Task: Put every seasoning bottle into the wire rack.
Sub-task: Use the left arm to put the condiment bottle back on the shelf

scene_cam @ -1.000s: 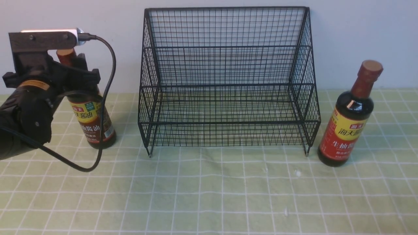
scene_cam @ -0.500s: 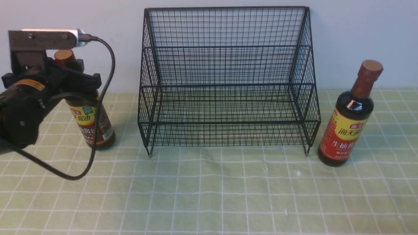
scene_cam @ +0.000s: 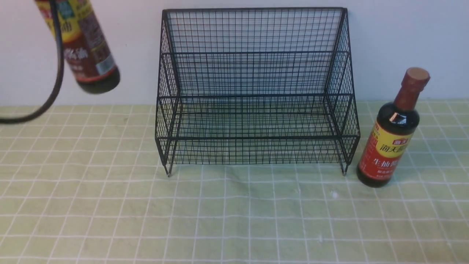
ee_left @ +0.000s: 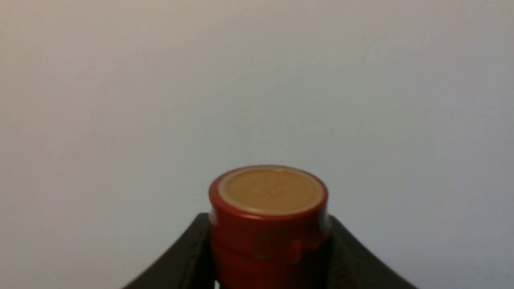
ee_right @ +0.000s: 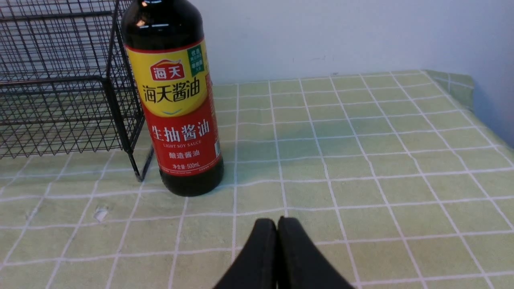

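Left hand [ee_left: 268,257] pinching brown-label bottle [scene_cam: 87,55] aloft beside wire rack [scene_cam: 253,73], right hand [ee_right: 277,249] pressed together, red-label bottle [scene_cam: 386,150] upright on counter [scene_cam: 234,220]

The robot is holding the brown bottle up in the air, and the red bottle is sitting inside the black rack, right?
Not quite. The red-label bottle is not inside the wire rack; the front view shows it standing on the tablecloth just outside the rack's right end. The brown-label bottle is indeed in the air, held by the left gripper.
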Controlling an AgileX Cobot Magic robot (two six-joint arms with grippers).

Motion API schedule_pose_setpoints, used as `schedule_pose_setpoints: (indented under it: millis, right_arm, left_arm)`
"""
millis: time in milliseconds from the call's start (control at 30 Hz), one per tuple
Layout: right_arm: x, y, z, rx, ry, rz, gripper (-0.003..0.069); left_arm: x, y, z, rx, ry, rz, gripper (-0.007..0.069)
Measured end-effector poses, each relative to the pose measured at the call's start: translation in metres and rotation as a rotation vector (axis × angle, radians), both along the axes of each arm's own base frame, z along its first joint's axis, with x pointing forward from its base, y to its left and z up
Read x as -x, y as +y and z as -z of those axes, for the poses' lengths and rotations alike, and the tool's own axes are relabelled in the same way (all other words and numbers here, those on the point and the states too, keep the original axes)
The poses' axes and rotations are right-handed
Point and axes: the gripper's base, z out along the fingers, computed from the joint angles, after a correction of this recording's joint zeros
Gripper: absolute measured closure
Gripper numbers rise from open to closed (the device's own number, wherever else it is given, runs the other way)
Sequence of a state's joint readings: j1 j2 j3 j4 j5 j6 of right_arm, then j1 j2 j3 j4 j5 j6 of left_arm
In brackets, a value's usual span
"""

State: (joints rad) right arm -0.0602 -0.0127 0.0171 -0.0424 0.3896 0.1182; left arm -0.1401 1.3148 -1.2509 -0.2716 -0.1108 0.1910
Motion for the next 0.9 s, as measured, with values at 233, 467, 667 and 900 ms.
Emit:
schedule_pose_setpoints:
  millis: [233, 467, 667, 900]
  right_arm:
    - [0.000, 0.000, 0.000, 0.002, 0.000, 0.000, 0.0673]
    - [0.000, 0.000, 0.000, 0.002, 0.000, 0.000, 0.0673]
    - [0.000, 0.000, 0.000, 0.002, 0.000, 0.000, 0.0673]
    - [0.000, 0.000, 0.000, 0.002, 0.000, -0.001, 0.0673]
  left_arm:
    - [-0.049, -0.050, 0.008, -0.018, 0.035, 0.121, 0.0346]
    - [-0.089, -0.076, 0.043, -0.042, 0.115, 0.158, 0.0346]
    - [-0.110, -0.084, 0.083, -0.074, 0.245, 0.173, 0.0346]
    - [-0.117, -0.089, 0.118, -0.113, 0.442, 0.208, 0.0346]
